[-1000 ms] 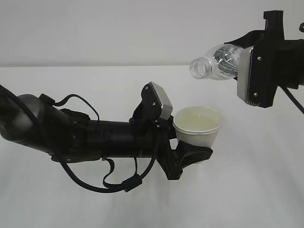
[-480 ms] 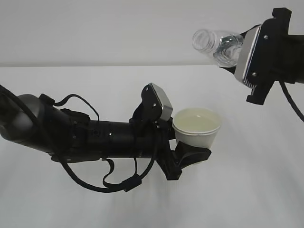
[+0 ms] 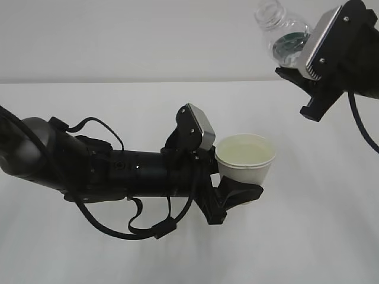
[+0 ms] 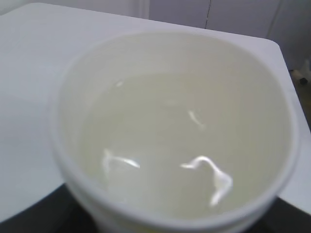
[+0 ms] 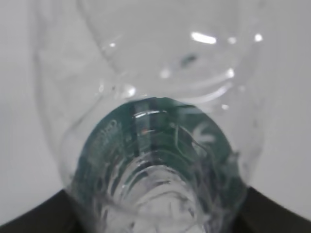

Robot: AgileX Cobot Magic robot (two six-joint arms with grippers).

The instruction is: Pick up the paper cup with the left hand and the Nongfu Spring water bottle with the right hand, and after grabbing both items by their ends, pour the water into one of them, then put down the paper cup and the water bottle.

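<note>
My left hand (image 3: 237, 192) grips the water-filled paper cup (image 3: 245, 158); up and right of it, my right hand (image 3: 296, 62) clasps the tilted Nongfu Spring water bottle (image 3: 283, 36).

Looks like a lab/test setup to me: bare white table (image 3: 331, 236), plain white wall (image 3: 148, 35) right behind table, nothing homey near it, w/ pale panels beyond its far edge.
</note>
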